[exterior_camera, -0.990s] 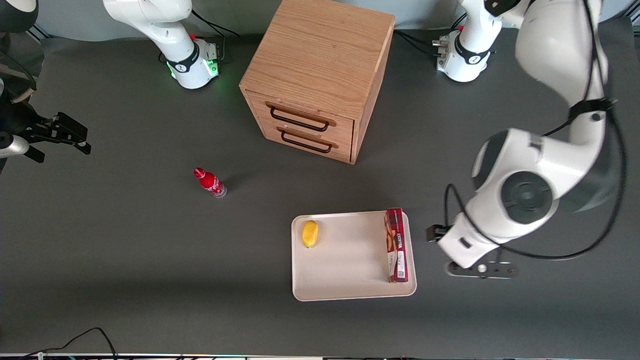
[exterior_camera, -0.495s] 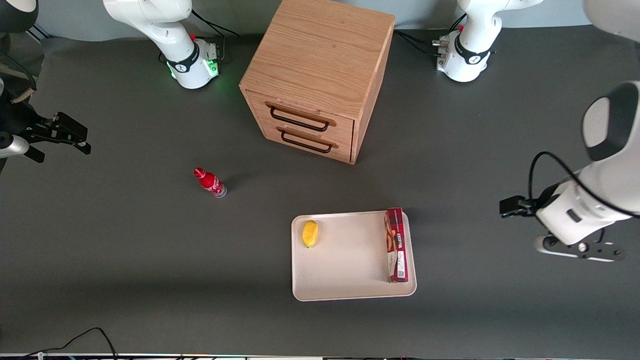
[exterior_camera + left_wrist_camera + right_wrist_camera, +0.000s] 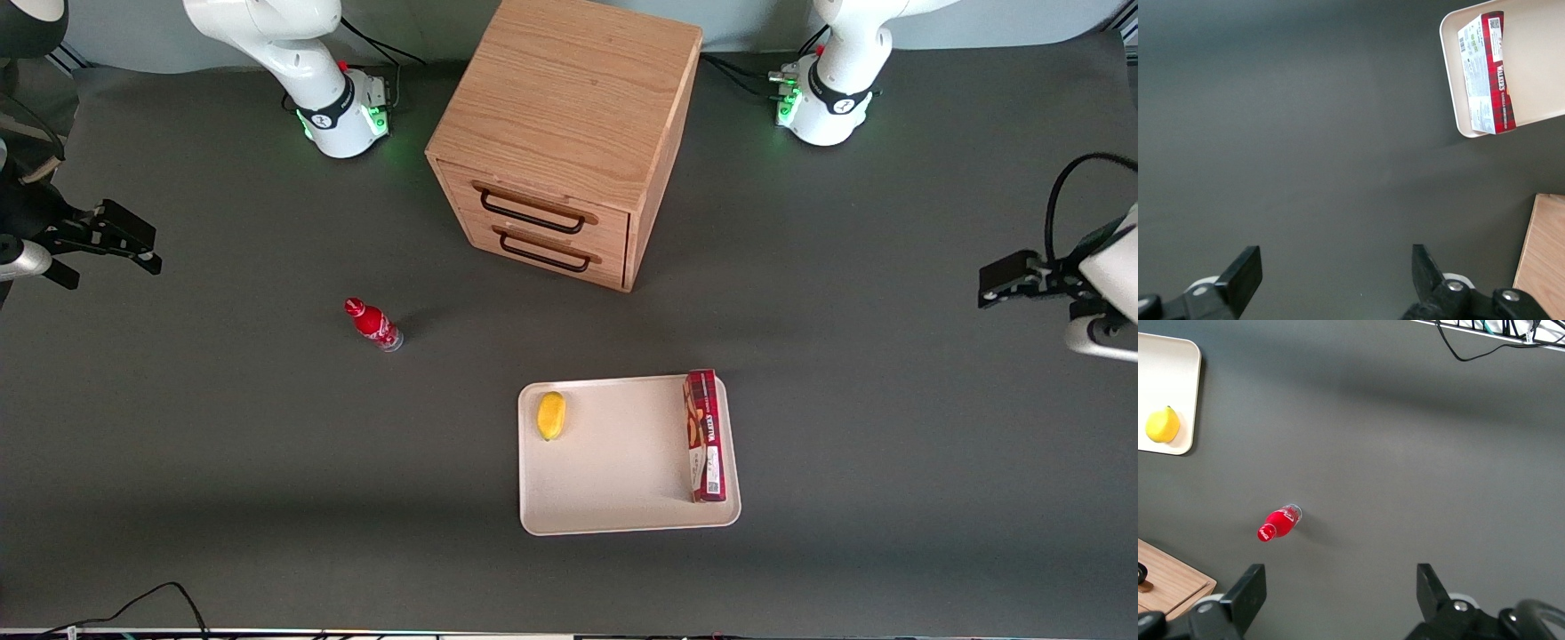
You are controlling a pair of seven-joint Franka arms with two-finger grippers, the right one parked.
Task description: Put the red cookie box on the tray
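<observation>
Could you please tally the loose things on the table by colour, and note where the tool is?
Red: 2, the red cookie box and bottle
Yellow: 1, lemon
Cream: 1, the tray
Total: 4
Tool open, over bare table toward the working arm's end.

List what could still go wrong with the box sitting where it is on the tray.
1. The red cookie box lies right along the tray edge nearest the working arm, one end at the rim; a nudge might tip it off.
2. The lemon on the tray looks free to roll.
The tool is open, well clear at the working arm's end, so contact seems unlikely.
</observation>
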